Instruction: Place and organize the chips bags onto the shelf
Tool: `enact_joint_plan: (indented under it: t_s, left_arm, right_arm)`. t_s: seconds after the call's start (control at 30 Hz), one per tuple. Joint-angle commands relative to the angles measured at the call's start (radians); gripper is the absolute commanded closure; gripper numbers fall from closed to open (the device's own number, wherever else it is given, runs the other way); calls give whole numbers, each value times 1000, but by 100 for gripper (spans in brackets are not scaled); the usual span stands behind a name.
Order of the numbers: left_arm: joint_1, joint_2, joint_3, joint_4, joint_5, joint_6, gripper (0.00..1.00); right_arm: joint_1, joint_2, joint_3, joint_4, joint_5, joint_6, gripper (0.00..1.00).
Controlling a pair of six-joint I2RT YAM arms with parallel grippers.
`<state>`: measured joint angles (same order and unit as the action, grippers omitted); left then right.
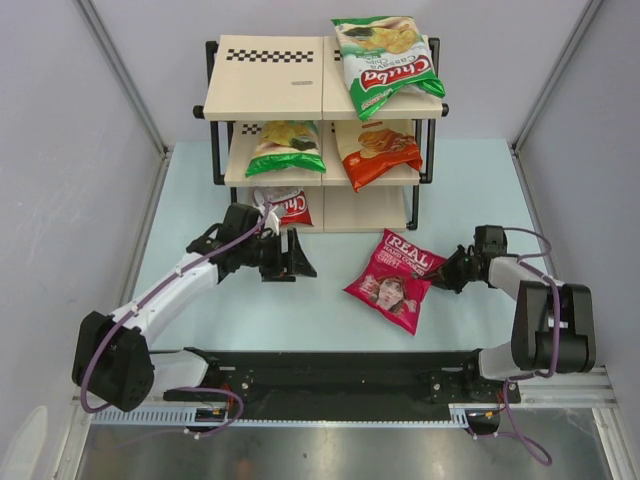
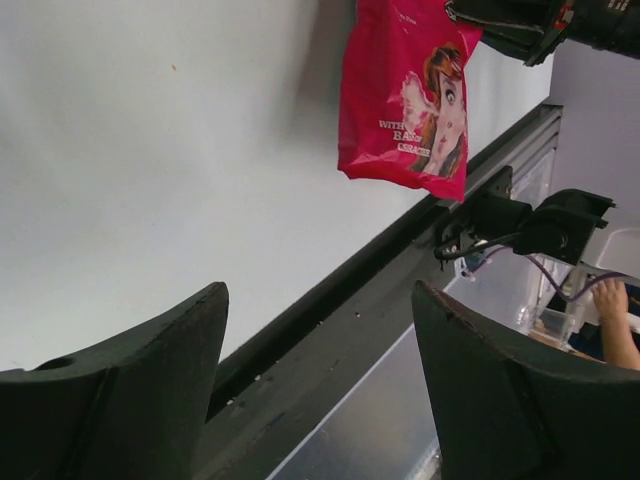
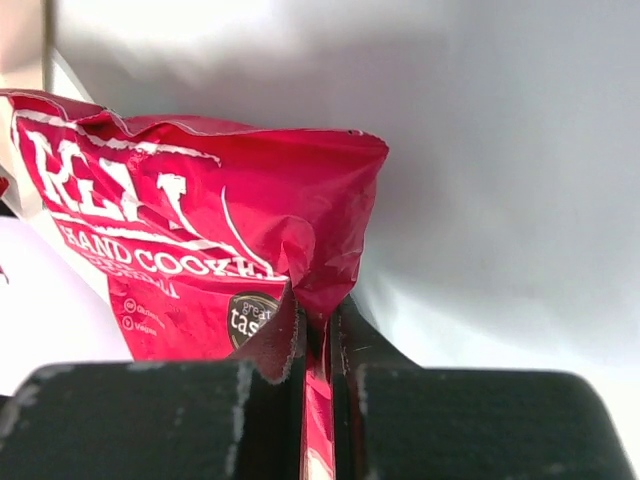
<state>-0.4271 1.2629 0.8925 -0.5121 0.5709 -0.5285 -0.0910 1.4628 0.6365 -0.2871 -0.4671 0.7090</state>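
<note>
1. four bags are already on the shelf: the top green bag lies on the right of the top tier, overhanging the front edge. the middle green bag and the orange bag sit side by side on the middle tier. the red-and-white bag is on the left of the bottom tier.
2. the magenta bag is the only one off the shelf, on the table in front of the shelf's right half. whether it is lifted clear cannot be told.
3. the right gripper has its fingers pressed together on the bag's top-right edge, pinching the crimped foil.
4. the left gripper has its fingers spread and holds nothing, near the bottom tier and the red-and-white bag.
5. judged step: picking up the last bag.
6. the next move likely calls for lifting it and carrying it to a free spot, the bottom tier's right half or the top tier's left. an edge pinch on glossy foil may slip or let the bag swing.
</note>
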Motion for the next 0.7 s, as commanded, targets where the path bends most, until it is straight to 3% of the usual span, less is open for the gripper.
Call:
enact_joint_plan:
  t_s: [0.0, 0.23, 0.33, 0.5, 0.67]
  left_arm:
    - [-28, -74, -89, 134, 66, -171, 21]
    - [-81, -42, -162, 75, 44, -315, 17]
    - [-79, -16, -254, 168, 118, -409, 14]
    - [-81, 88, -256, 279, 196, -494, 11]
    - [-123, 142, -213, 447, 104, -692, 11]
  right_arm:
    - [23, -128, -55, -86, 50, 151, 100]
    - [88, -426, -155, -175, 200, 484, 100]
    - [135, -519, -190, -220, 257, 582, 100]
    - [212, -587, -201, -261, 321, 649, 100]
    - [276, -591, -201, -273, 357, 681, 100]
